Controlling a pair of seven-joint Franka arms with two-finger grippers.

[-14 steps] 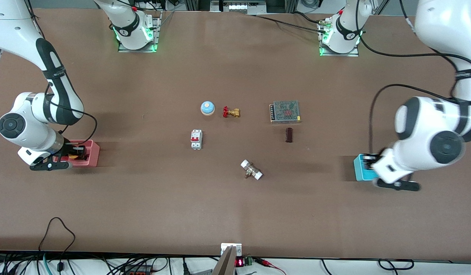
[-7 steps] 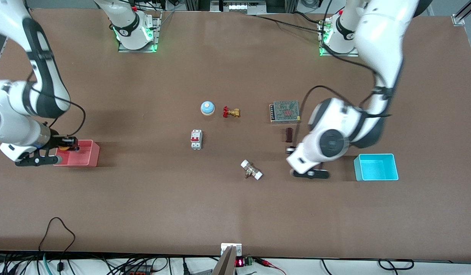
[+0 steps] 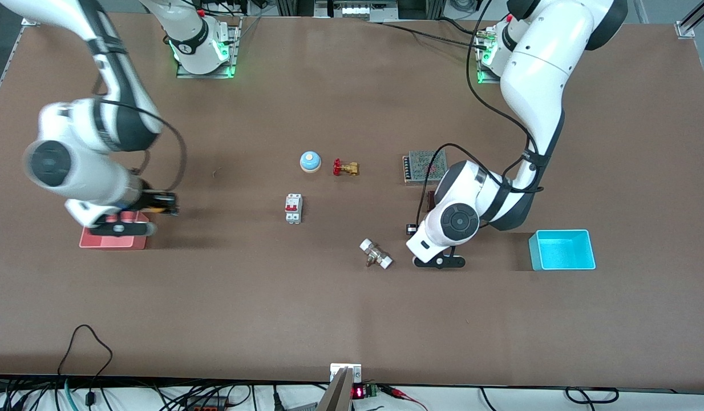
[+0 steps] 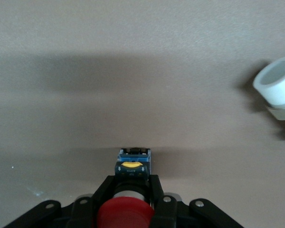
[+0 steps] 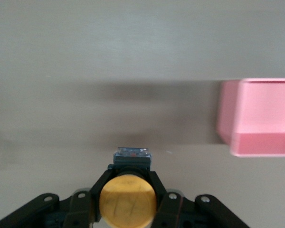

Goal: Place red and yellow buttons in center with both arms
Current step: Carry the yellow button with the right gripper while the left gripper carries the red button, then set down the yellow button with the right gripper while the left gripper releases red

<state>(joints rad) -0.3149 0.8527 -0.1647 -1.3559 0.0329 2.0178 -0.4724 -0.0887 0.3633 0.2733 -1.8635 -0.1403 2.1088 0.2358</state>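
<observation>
Compared with half a second ago, I see the left end effector [image 3: 410, 229] carried from beside the dark brown block farther toward the bench [image 3: 352, 308] centre, now over bare surface near the white-capped fitting [image 3: 376, 254]; the teal bin [image 3: 562, 249] stands well apart. The right end effector [image 3: 166, 204] has left the pink bin [image 3: 113, 240] and hangs just beside it, toward the centre. The front view hides most of both loads. The left wrist view shows the left end effector [image 4: 128, 187] clamped on the red button [image 4: 124, 214], held above the bench. The right wrist view shows the right end effector [image 5: 129, 183] clamped on the yellow button [image 5: 128, 200], the pink bin [image 5: 259, 118] alongside.
</observation>
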